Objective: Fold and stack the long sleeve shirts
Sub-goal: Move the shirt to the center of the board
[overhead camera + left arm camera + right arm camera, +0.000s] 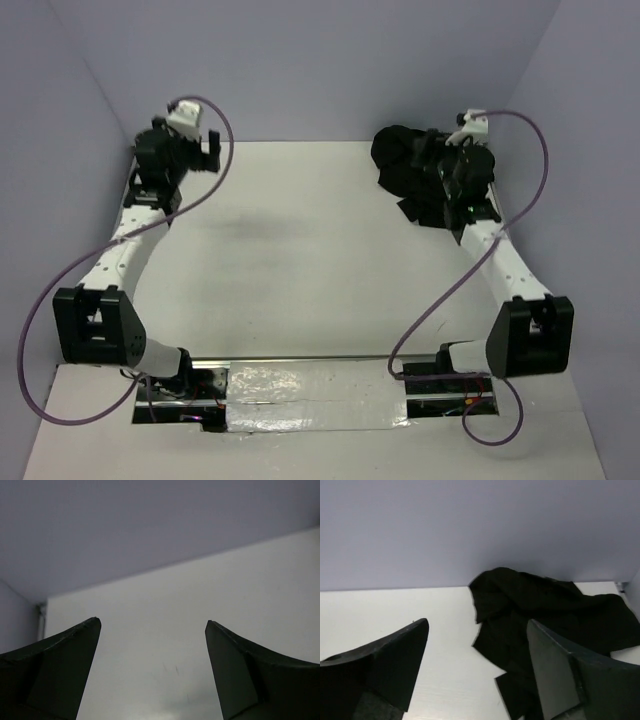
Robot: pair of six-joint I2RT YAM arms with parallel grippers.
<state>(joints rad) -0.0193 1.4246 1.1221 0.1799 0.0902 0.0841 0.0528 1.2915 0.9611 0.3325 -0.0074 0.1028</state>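
The long sleeve shirt (400,155) is a crumpled black heap at the table's back right corner, close to the walls. In the right wrist view the shirt (530,605) spreads ahead of the fingers and runs under the right one. My right gripper (447,160) (477,622) hovers over the heap's near side, open, with nothing held between its fingers. At the back left, far from the shirt, my left gripper (213,150) (152,621) stands wide open over bare table.
Lilac walls (300,60) close in the white table (300,260) at the left, back and right. Purple cables (215,180) loop out from both arms. A strip of silver tape (310,385) lies between the arm bases at the near edge.
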